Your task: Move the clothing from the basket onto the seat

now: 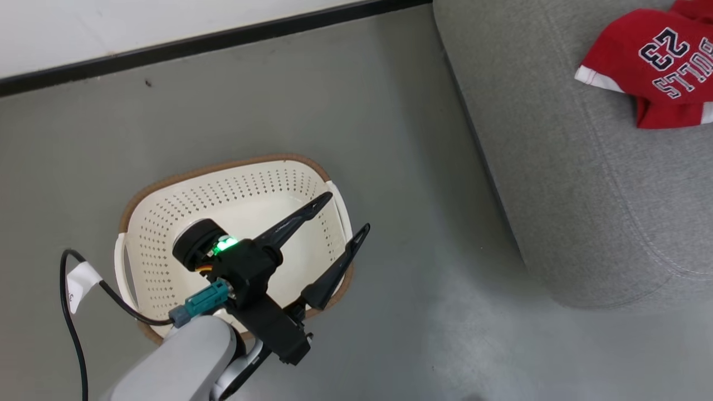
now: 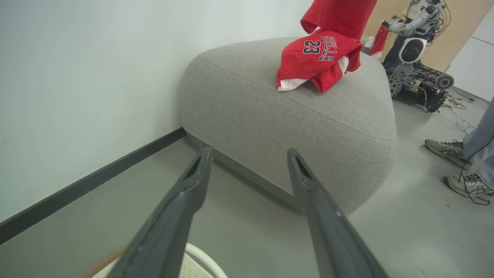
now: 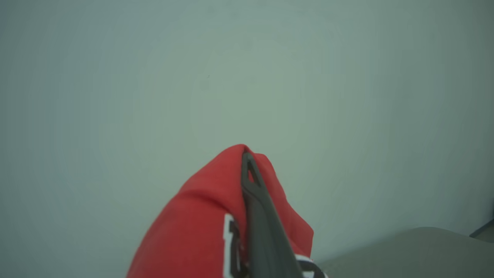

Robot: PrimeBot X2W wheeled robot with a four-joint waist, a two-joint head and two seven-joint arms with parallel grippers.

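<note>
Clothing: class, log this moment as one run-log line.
left gripper: open over basket | right gripper: shut on clothing | clothing: partly resting on seat | basket: no clothing visible

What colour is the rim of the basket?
The rim is brown, on a cream-white basket; the head view shows it best.

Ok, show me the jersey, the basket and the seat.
jersey (image 1: 665,55): head view, on its lettered front.
basket (image 1: 159,234): head view, on its perforated left wall.
seat (image 1: 585,195): head view, on bare grey fabric.
</note>
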